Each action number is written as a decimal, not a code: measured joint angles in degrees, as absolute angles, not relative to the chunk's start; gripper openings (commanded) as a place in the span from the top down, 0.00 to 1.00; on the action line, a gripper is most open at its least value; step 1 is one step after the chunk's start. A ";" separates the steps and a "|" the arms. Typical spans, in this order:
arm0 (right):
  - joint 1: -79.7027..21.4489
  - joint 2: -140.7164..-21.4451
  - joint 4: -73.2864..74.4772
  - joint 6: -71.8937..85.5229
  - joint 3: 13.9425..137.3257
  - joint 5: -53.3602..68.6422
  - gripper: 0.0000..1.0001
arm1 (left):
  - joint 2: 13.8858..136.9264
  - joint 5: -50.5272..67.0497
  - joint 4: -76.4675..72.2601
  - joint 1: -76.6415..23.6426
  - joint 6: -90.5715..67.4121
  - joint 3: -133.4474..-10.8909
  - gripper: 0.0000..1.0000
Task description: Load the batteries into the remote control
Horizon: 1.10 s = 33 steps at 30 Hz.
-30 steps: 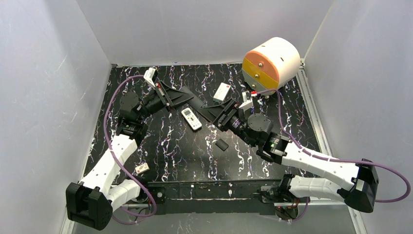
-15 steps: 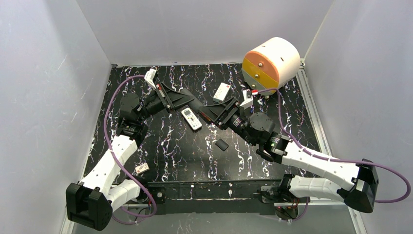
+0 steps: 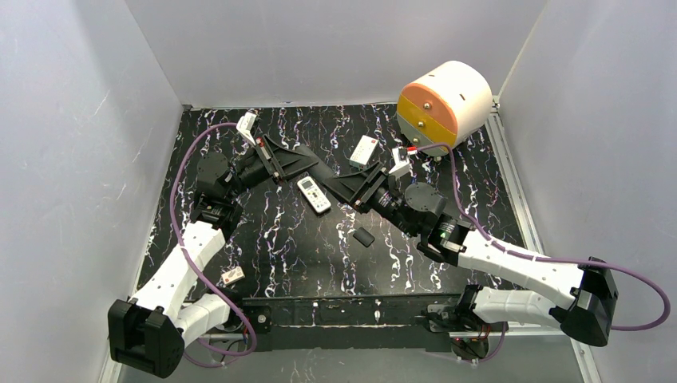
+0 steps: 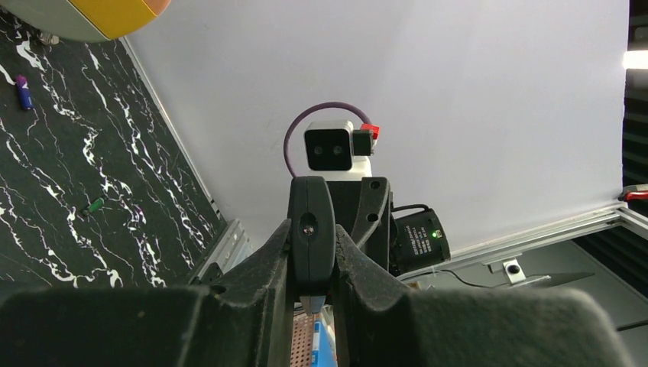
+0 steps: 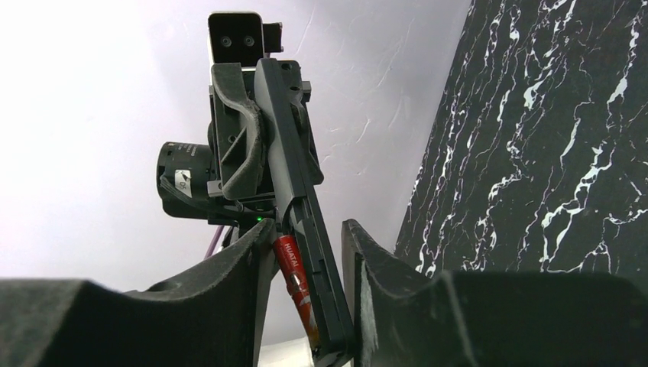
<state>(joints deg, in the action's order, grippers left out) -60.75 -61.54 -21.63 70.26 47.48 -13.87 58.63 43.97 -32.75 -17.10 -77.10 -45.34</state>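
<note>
The white remote control [image 3: 314, 194] lies face up on the black marbled table, between the arms. My left gripper [image 3: 286, 163] is shut on one end of a long black bar [image 3: 315, 171], which also shows in the left wrist view [image 4: 310, 206]. My right gripper [image 3: 357, 188] sits around the bar's other end [image 5: 286, 138], closing on a red battery [image 5: 294, 275] that is pressed against the bar's side. A green battery [image 4: 94, 205] and a dark purple battery [image 4: 23, 90] lie on the table at the far right.
A white box with a red mark [image 3: 364, 151] lies behind the bar. An orange and white drum [image 3: 444, 104] stands at the back right. A small black cover [image 3: 364, 237] lies mid-table. A small white piece [image 3: 233, 275] lies by the left arm.
My right gripper has partly closed around the black bar's end. The left arm has kept the bar in place. The white remote has not moved.
</note>
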 measured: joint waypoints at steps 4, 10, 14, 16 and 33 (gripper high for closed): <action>-60.69 -61.54 -21.87 70.46 47.48 -13.30 0.64 | 58.57 43.90 -32.80 -17.10 -77.60 -45.34 1.00; -60.45 -61.54 -23.46 70.48 47.46 -12.62 0.73 | 58.54 43.53 -32.77 -17.10 -79.79 -45.34 1.00; -60.45 -61.54 -24.51 70.35 47.35 -12.34 0.56 | 58.54 43.46 -32.93 -17.10 -81.32 -45.34 1.00; -60.42 -61.54 -25.06 70.37 47.13 -12.25 0.29 | 58.57 43.46 -32.97 -17.10 -81.65 -45.34 1.00; -59.96 -54.59 -28.32 70.17 40.21 -13.45 0.53 | 58.57 42.83 -32.93 -17.10 -81.58 -45.34 1.00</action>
<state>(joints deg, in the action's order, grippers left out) -59.96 -54.59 -28.32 70.17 40.21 -13.45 58.57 42.83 -32.93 -17.10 -81.58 -45.34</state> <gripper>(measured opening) 0.497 0.173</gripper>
